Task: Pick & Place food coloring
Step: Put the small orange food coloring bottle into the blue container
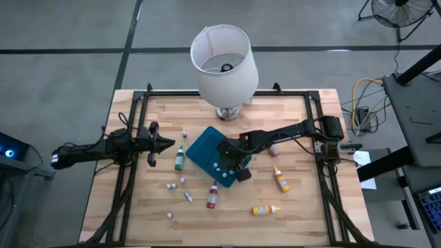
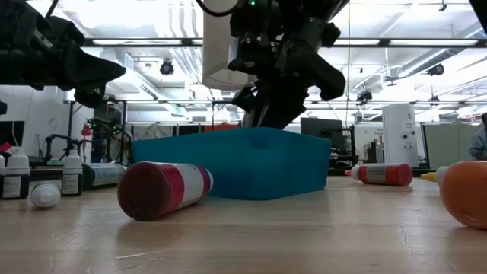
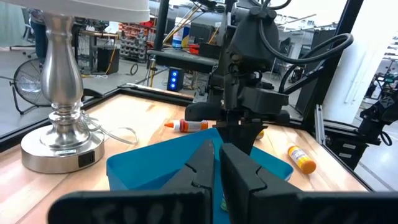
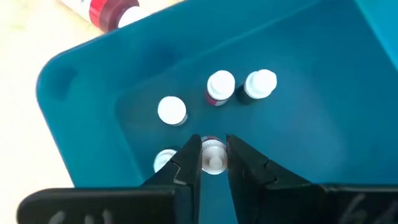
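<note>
right gripper (image 4: pixel 214 163) pinching the ribbed white cap of a small bottle (image 4: pixel 214 155) standing in my smooth teal plastic tray (image 1: pixel 200 153), table centre | four more capped bottles (image 4: pixel 221 87) standing beside it | left gripper (image 1: pixel 170 144) idling closed at 9 o'clock | red bottle (image 1: pixel 212 196) lying on the wood at 6 | orange bottle (image 1: pixel 280 179) at 4

The left gripper (image 3: pixel 219 163) pointed, fingers pressed together, toward a teal-blue tray (image 3: pixel 149 163) on the wooden table (image 3: pixel 124 118). Above the tray's far side the right gripper (image 3: pixel 239 134) hung from its dark arm, pointing down into it. A silver lamp base (image 3: pixel 57 127) stood beside the tray. Beyond lay a red-labelled bottle (image 3: pixel 189 126) and an orange bottle (image 3: pixel 300 158), both on their sides.
</note>
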`<state>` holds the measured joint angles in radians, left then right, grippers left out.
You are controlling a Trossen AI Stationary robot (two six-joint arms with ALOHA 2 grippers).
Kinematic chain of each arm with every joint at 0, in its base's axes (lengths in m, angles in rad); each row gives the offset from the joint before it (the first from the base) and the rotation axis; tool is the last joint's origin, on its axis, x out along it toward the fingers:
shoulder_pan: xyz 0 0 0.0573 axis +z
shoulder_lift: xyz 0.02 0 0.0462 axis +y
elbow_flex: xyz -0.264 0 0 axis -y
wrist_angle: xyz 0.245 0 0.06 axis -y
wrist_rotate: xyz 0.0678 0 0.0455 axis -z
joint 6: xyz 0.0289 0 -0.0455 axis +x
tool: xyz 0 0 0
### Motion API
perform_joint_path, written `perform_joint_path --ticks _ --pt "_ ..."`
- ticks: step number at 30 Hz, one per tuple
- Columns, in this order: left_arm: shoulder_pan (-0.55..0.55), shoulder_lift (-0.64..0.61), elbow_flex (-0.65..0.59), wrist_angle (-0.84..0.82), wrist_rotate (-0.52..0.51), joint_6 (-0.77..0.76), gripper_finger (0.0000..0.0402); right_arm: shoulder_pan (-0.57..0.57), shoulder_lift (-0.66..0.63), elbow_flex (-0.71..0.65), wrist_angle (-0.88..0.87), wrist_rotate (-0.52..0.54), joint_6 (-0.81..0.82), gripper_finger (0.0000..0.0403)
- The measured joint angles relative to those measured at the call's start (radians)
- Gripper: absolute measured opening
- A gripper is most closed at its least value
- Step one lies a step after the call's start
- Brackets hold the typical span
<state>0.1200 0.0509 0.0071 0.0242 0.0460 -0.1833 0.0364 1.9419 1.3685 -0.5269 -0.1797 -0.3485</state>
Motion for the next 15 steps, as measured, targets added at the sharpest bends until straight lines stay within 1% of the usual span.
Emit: perform_joint_path --ticks 4,15 --pt "0.000 0.000 0.000 0.000 0.000 0.000 0.0000 -0.004 0.000 0.000 0.000 0.021 -0.004 0.0048" --pt "0.000 0.000 0.000 0.000 0.000 0.000 0.0000 -0.005 0.007 -0.004 -0.002 0.022 -0.018 0.0048"
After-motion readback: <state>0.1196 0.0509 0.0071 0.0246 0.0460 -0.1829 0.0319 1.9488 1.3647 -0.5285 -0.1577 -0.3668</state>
